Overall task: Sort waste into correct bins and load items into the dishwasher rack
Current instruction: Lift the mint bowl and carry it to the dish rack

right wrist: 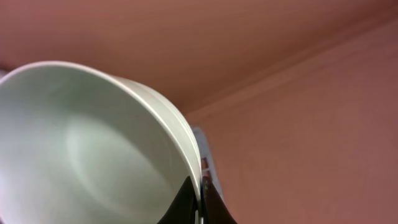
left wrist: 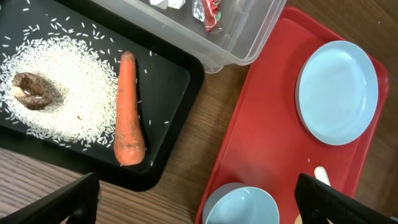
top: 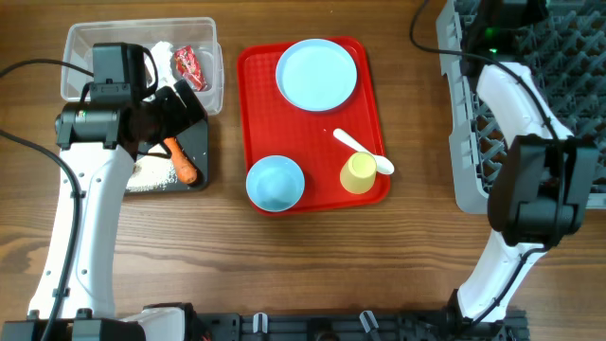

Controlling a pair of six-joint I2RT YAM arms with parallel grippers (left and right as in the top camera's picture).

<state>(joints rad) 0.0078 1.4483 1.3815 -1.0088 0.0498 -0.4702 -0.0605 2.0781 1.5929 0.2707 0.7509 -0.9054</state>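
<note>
The pale green bowl (right wrist: 93, 143) is in your right gripper (right wrist: 200, 202) — its jaws are pinched tight on the bowl's rim, and the rest of the bowl sits up and to the left of them in the right wrist view. From above you cannot see the bowl. The right arm does reach over the far part of the dishwasher rack (top: 568, 57), so I think this bowl is on its way in and not set down yet. On the red tray (top: 256, 114) wait the pale blue plate (top: 316, 74), the light blue bowl (top: 276, 182), the yellow cup (top: 359, 172) and the white spoon (top: 365, 152). The waste looks all sorted: the red wrapper (top: 189, 64) and the tissue (top: 159, 49) lie in the clear tub (top: 142, 26). The carrot (left wrist: 127, 109), the rice (left wrist: 68, 93) and the brown lump (left wrist: 34, 90) lie in the black tray (left wrist: 174, 81). Your left gripper (left wrist: 196, 186) hangs over the gap between the black tray and the red tray — jaws wide apart, holding nothing.
</note>
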